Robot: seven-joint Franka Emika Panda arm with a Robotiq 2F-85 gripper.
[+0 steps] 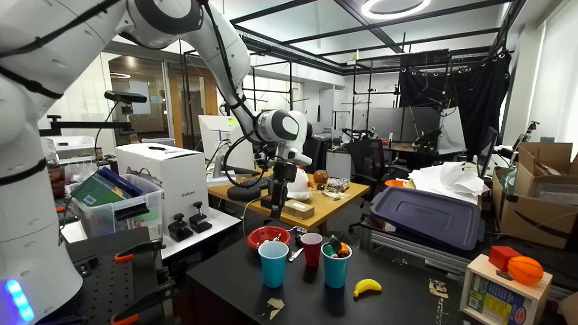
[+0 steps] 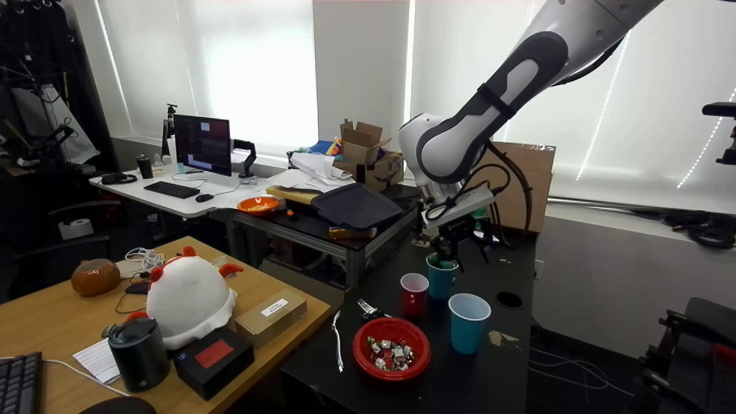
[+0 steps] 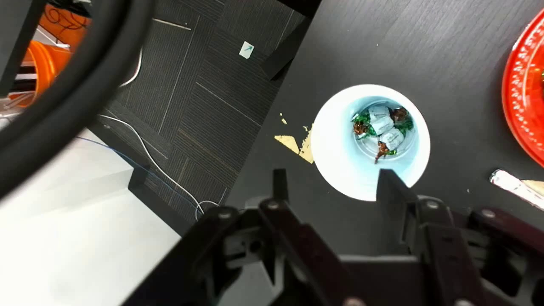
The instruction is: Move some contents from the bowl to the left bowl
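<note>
Small wrapped candies (image 3: 382,126) with silver bodies and green and brown ends lie at the bottom of a blue plastic cup with a white inside (image 1: 273,268), below the black two-fingered tool (image 3: 332,176). Its fingers (image 3: 386,185) stand apart, and in both exterior views the tool is higher than that cup and clear of it. In the wrist view the cup's mouth shows just past the fingertips, one finger overlapping its rim from that angle. Similar candies lie in a round red plastic bowl (image 2: 393,375), just beside the cup and lower than the tool. Near both stands an upright red plastic cup (image 2: 414,302), and near that a second blue plastic cup (image 1: 335,273) filled with green, black and orange objects (image 1: 336,246). A metal fork (image 2: 365,306) lies near the bowl, a yellow banana (image 1: 367,286) near the second blue cup. Tan scraps (image 3: 288,143) mark the black desk (image 1: 235,277) beside the candy cup.
</note>
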